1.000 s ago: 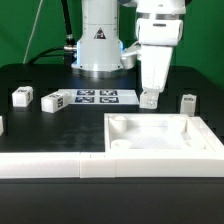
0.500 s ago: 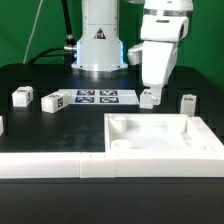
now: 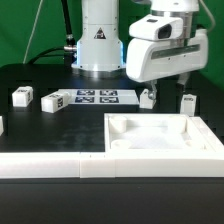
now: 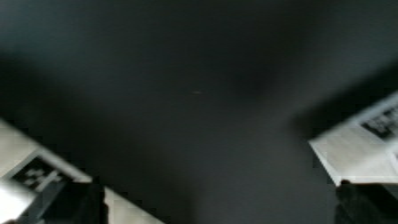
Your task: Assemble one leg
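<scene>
Black table (image 3: 40,75): it fills the exterior view. You see the arm's white base (image 3: 97,40) at the back, near the centre.

White tray part (image 3: 160,142): square with a raised rim. It lies flat in the foreground, toward the exterior view's right.

White rail (image 3: 50,166): long, running along the table's near edge. It sits close against the tray part's near side; you cannot tell whether they touch.

Marker board (image 3: 95,97): flat on the table just in front of the base.

Gripper (image 3: 166,84): the white hand hangs above the table, over the strip between the marker board's right end and the tray part's far rim. Its lower end blends into the parts behind it. The fingers are apart, and nothing is visibly held.

Wrist view: blurred. Dark table surface takes up most of it. Two white tagged pieces (image 4: 36,172) (image 4: 370,128) show at opposite sides, but you cannot tell which parts they are.

Leg (image 3: 147,98): it lies on its side on the table, just beside the marker board's right end and right under the hand's lower edge. Contact with the fingers cannot be judged.

Second post (image 3: 187,102): lying on its side, behind the tray part's far rim. It lies to the exterior view's right of the leg and apart from it.

Third post (image 3: 52,101): just beside the marker board's left end.

Fourth post (image 3: 22,96): further toward the exterior view's left, apart from the third post.
</scene>
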`<state>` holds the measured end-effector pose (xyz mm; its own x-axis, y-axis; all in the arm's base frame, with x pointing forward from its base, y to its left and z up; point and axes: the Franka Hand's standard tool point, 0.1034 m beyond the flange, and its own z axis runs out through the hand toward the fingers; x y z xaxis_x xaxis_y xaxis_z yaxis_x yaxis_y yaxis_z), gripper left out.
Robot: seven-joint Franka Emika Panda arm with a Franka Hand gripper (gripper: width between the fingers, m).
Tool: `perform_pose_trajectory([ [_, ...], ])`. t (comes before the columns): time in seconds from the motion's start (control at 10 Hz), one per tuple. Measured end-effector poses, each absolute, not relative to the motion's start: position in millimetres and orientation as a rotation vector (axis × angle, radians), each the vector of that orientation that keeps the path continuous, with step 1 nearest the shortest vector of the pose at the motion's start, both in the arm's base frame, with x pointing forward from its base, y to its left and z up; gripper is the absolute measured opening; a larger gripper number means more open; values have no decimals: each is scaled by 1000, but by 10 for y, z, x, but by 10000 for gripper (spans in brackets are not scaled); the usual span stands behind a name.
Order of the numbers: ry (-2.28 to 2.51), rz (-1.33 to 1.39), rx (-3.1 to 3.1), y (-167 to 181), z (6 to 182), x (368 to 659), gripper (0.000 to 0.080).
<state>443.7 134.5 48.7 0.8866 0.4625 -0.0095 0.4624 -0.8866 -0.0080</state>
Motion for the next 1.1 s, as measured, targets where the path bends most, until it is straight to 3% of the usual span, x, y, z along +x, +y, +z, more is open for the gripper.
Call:
perform_pose_trajectory([
  [0.5, -74, 50, -3098, 1533, 488, 4399, 649],
  [0.9, 669, 98, -3004, 1828, 442, 4208, 649],
  [1.1, 687, 107, -2994, 1854, 440, 4193, 649],
])
